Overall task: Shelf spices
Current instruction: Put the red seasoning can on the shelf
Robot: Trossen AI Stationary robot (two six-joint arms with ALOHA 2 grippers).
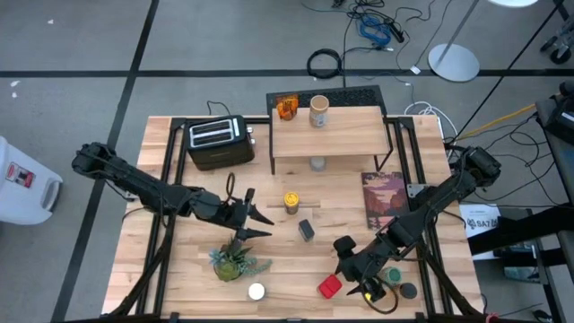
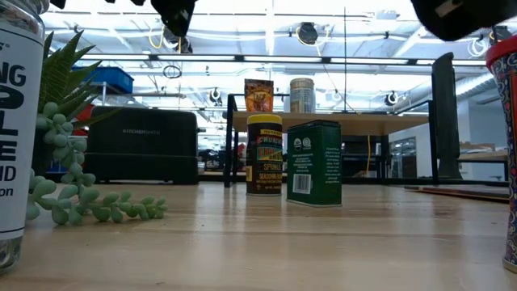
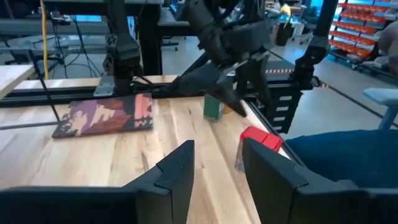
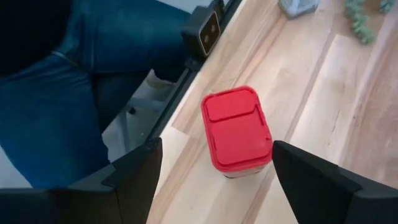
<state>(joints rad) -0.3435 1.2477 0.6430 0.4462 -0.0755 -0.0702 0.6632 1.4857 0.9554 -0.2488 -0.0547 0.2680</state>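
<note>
Above red tin (image 4: 237, 132): right claw (image 4: 214, 163) wide, empty.

You see a grey floor (image 1: 81, 45) crossed by dark lines, cables (image 1: 372, 27) lying on it, and ceiling lights (image 2: 266, 24) across the room.

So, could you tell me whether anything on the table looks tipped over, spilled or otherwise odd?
Nothing stands out. The red tin stands upright near the table's front edge beneath the open right end effector, and the yellow-lidded jar and dark square tin are upright too. No spills show.
</note>
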